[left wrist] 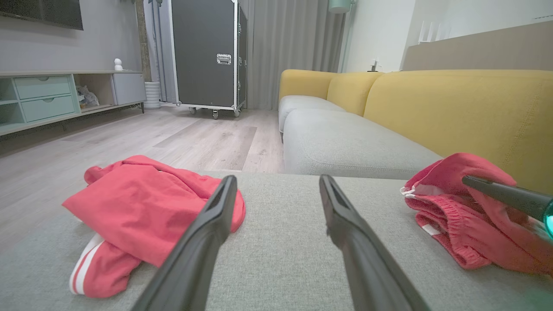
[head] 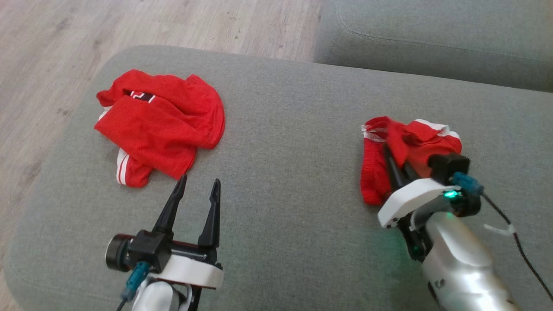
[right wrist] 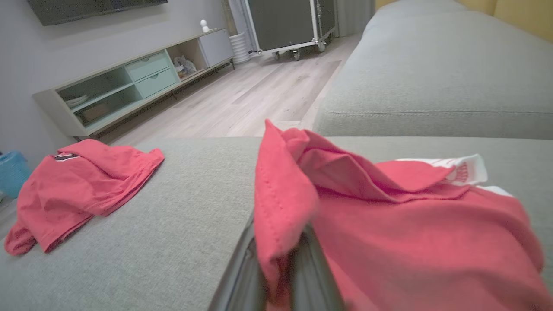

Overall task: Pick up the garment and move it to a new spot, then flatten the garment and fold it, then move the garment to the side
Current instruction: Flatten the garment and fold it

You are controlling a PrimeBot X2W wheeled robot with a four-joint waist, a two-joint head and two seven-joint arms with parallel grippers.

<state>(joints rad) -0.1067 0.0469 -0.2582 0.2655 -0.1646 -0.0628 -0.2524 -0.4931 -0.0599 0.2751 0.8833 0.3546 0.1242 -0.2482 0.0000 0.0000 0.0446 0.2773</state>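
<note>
Right gripper (head: 395,157) pinches garment (head: 415,139) (bunched, no clear long axis).

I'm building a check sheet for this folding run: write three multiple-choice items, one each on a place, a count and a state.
1. Where does the garment in the right gripper lie? A on the floor; B on the grey cushion; C on a shelf.
2. How many red garments are on the cushion? A one; B two; C three.
3. The left gripper is: A open and empty; B shut on cloth; C shut and empty.
Answers: 1 B, it rests on the grey fabric; 2 B, a second garment lies at the left; 3 A, its jaws stand apart, nothing between.
</note>
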